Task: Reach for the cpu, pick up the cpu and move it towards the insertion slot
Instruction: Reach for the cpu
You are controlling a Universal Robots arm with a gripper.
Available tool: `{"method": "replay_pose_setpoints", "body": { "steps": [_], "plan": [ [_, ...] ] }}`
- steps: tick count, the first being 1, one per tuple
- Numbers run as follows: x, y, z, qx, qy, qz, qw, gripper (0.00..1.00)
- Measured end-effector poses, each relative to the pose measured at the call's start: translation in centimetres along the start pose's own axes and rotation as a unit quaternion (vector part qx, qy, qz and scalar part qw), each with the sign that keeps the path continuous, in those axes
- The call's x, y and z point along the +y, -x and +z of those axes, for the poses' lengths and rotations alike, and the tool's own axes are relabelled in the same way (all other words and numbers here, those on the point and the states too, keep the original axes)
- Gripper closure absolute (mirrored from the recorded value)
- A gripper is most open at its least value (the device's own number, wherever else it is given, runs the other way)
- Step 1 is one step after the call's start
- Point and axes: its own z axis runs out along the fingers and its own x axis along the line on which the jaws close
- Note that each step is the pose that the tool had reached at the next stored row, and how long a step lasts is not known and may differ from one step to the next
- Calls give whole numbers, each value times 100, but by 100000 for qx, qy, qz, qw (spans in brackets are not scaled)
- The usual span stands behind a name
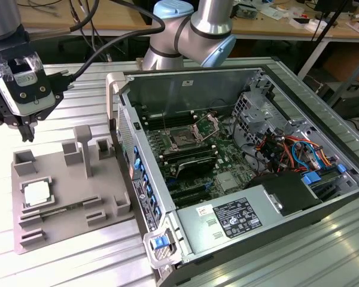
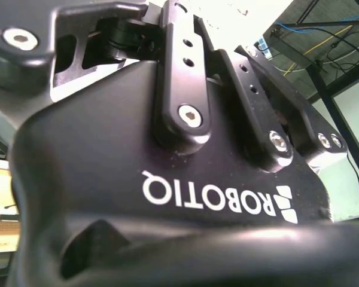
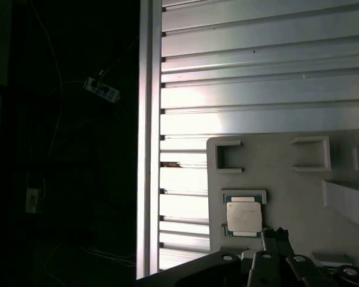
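Note:
The cpu, a small pale silvery square, lies flat in a grey square frame on the grey fixture plate at the exterior view's left. My gripper hangs in the air above the plate's far left corner, well above the cpu, its black fingers drawn together to a point with nothing between them. In the first wrist view the cpu lies just beyond the fingertips. The insertion slot, a dark square socket with its shiny metal frame raised, sits on the motherboard inside the open computer case.
The open computer case fills the exterior view's right, with cables and drive bays inside. The fixture plate carries grey posts and brackets. Everything rests on a ribbed aluminium table, whose edge runs beside the plate.

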Motion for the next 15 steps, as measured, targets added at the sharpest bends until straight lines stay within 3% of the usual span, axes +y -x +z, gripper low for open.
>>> {"method": "replay_pose_setpoints", "body": {
  "steps": [15],
  "plan": [
    [-1,0,36,0,0,1,100000,89]
  ]
}}
